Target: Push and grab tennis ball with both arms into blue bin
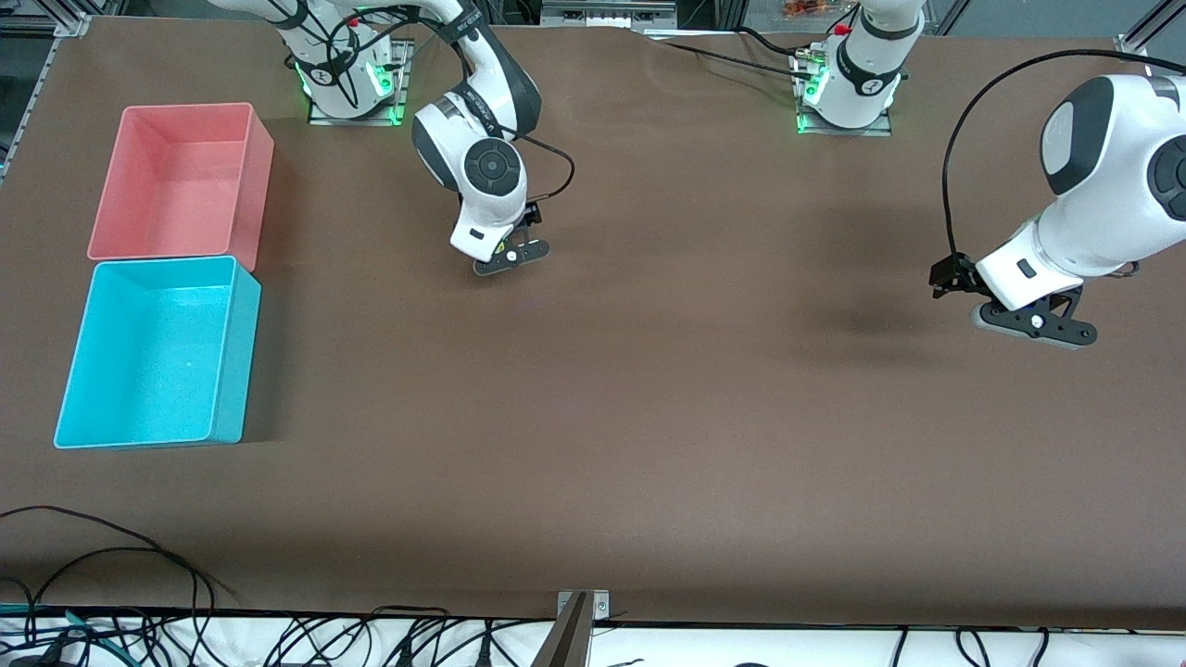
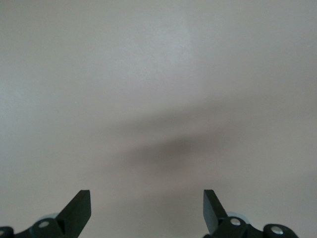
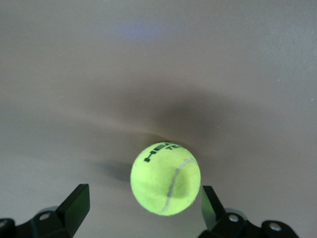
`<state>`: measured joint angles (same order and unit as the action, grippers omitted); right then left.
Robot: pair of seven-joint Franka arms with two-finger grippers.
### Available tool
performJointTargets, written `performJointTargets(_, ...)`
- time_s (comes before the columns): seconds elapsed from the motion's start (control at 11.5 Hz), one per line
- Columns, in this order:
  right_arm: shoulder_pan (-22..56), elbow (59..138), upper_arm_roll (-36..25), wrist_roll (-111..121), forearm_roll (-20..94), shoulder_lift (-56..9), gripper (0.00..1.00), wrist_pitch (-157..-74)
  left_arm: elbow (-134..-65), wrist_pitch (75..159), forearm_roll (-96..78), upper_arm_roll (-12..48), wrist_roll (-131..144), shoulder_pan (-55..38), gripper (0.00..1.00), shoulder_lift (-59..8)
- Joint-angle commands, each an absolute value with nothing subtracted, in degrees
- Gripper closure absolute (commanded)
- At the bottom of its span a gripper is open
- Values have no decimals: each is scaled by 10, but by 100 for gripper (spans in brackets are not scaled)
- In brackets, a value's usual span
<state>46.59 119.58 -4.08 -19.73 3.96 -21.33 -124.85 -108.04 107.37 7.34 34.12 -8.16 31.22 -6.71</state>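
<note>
Front view, table (image 1: 649,445): I see a brown-covered surface filling the view, both arm bases along its edge farthest from the front camera, loose black cables along the nearest edge.
Left arm (image 1: 1103,185): I see it reaching from its base toward the left arm's end of the table, wrist bent down.
Right arm (image 1: 482,139): it folds down just in front of its own base.
Blue bin (image 1: 232,352): I find it at the right arm's end of the table, nothing in it, nearer the front camera than the pink bin.
Pink bin (image 1: 255,176): it sits just beside the blue bin, short walls almost touching, also with nothing in it.
Left gripper (image 1: 1033,324): I see it held high over bare table; in the left wrist view (image 2: 147,208) the fingers are spread apart with nothing between them.
Right gripper (image 1: 511,257): it hangs low over the table, fingers released and wide.
Tennis ball (image 3: 165,178): I see it only in the right wrist view, resting on the table between the right gripper's (image 3: 144,203) spread fingertips, one fingertip close beside it; whether they touch I cannot tell. It is well apart from the blue bin.
</note>
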Motion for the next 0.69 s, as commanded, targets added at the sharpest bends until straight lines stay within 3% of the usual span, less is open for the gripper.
performJointTargets(0.0,470,1218,-50,-195,34,-204,0,-1256,-1048,1027,10,197,-72,160,0,-36)
performJointTargets(0.35,470,1220,-50,-198,34,-234,0,-1278,-1035,1016,9,137,7,59,0,-12)
performJointTargets(0.52,470,1219,-50,-199,34,-236,0,-1298,-1027,998,9,32,2,-22,0,11)
performJointTargets(0.61,470,1219,-50,-200,33,-238,0,-1300,-1021,998,9,10,-1,-39,0,14)
